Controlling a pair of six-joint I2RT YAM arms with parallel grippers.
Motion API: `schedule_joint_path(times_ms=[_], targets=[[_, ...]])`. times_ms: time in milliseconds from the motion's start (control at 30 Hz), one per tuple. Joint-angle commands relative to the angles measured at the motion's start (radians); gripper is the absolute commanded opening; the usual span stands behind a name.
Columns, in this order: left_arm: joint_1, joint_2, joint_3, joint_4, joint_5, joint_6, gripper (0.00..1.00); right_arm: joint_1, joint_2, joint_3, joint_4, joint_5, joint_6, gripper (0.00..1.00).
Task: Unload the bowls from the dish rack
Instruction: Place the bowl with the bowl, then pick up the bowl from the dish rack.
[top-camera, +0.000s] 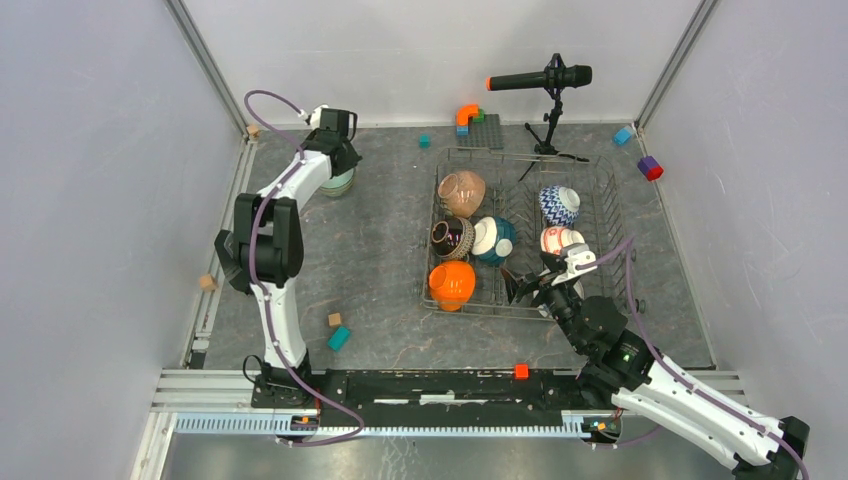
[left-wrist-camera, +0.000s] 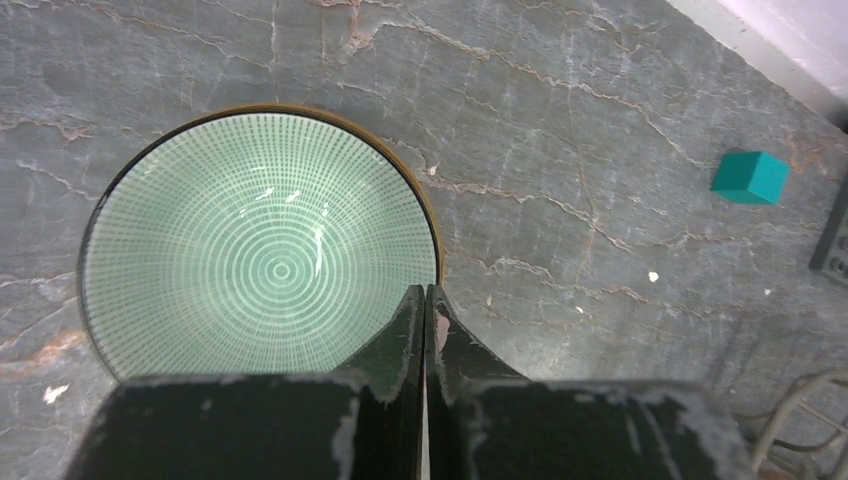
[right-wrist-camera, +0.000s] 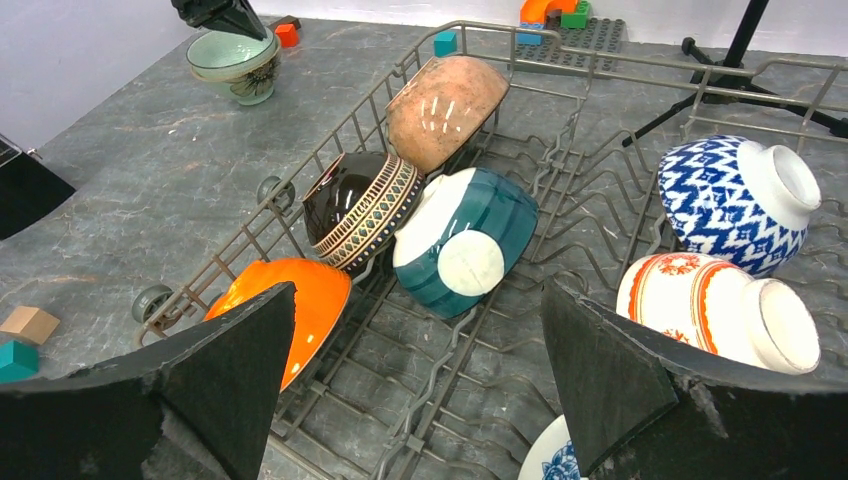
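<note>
Shows left gripper (left-wrist-camera: 425, 300) clenched empty over pale green bowl (left-wrist-camera: 260, 260) on tabletop (left-wrist-camera: 600, 150); right gripper (right-wrist-camera: 418, 292) spread wide above dish rack (top-camera: 610, 215), between orange bowl (right-wrist-camera: 305, 300) and red-white bowl (right-wrist-camera: 700, 300).

Microphone (top-camera: 540, 78) on tripod (top-camera: 548, 140), studded plate (top-camera: 481, 131) (orange arch (top-camera: 466, 113) on it), teal block (left-wrist-camera: 749, 177).

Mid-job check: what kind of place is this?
Likely a lab test booth, not a kitchen: plain walls around the table, a microphone on a stand, toy blocks near the dish rack.

Two white arms (top-camera: 283, 310) with black joints (top-camera: 270, 245), each trailing purple cable (top-camera: 266, 93).
</note>
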Motion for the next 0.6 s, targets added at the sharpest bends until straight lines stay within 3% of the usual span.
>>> schedule_joint_path(times_ms=[0,133,300,400,467,567], targets=[[-0.003,-0.176,-0.020,0.026,0.015,0.010,0.04,0.000,0.001,0.002,0.026,0.019,-0.008,0.97],[-0.002,-0.319,-0.099,0.038,0.041,-0.049,0.19,0.000,0.010,0.002,0.036,0.025,0.001,0.98],[-0.078,-0.526,-0.245,0.056,0.064,-0.076,0.60,-0.001,0.007,-0.015,0.081,0.057,0.064,0.98],[-0.168,-0.646,-0.330,0.053,0.052,-0.006,0.72,0.000,0.031,0.008,0.098,0.025,0.065,0.98],[-0.194,-0.719,-0.400,0.053,0.104,0.024,0.76,0.000,0.087,0.078,0.061,0.005,0.059,0.98],[-0.207,-0.834,-0.506,0.050,0.129,0.035,0.90,0.000,0.191,0.187,0.003,-0.015,0.050,0.98]])
